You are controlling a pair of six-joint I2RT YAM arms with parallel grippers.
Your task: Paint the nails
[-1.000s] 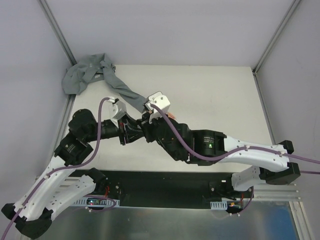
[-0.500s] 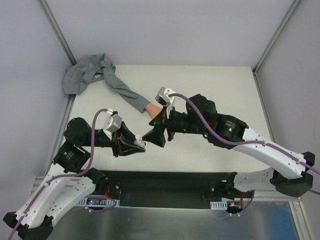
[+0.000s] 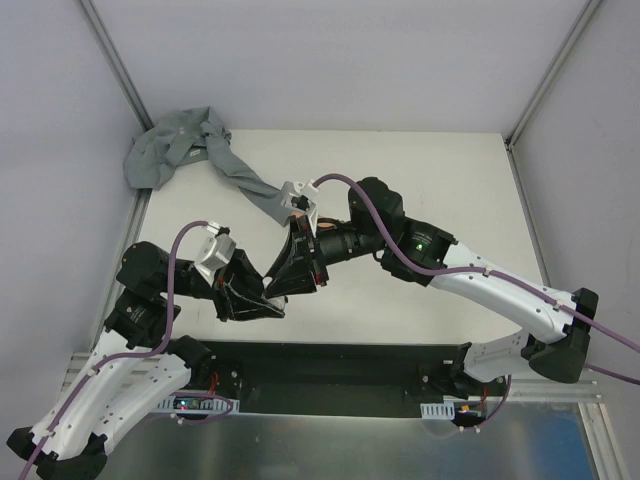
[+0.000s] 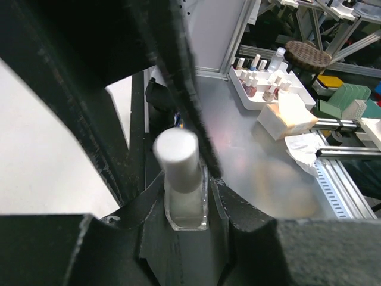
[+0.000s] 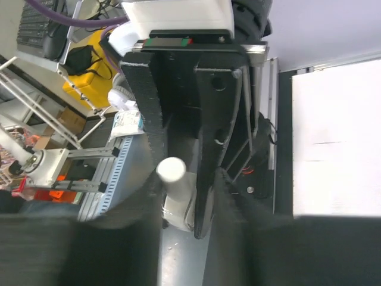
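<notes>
My left gripper (image 3: 266,297) is shut on a small white nail polish bottle (image 4: 186,199), clamped by its clear body with the white cap (image 4: 177,158) sticking out. It is held high over the near part of the table. My right gripper (image 3: 283,285) is open, with its dark fingers (image 4: 189,101) on either side of the cap; I cannot tell if they touch it. The bottle also shows in the right wrist view (image 5: 175,187), between the right gripper's (image 5: 186,229) blurred fingers. The grey sleeve (image 3: 243,180) runs from the back left. The peach mannequin hand and its nails are hidden behind the right wrist.
The bunched end of the grey sleeve (image 3: 168,150) lies in the back left corner. Metal frame posts (image 3: 115,60) stand at both back corners. A black base strip (image 3: 330,375) runs along the near edge. Off the table, a white tray of polish bottles (image 4: 265,83) stands on a steel bench.
Both grippers left the mannequin hand. The left gripper drew back toward the near edge with the bottle. The right gripper swung left and down and now has its fingers around the cap.
</notes>
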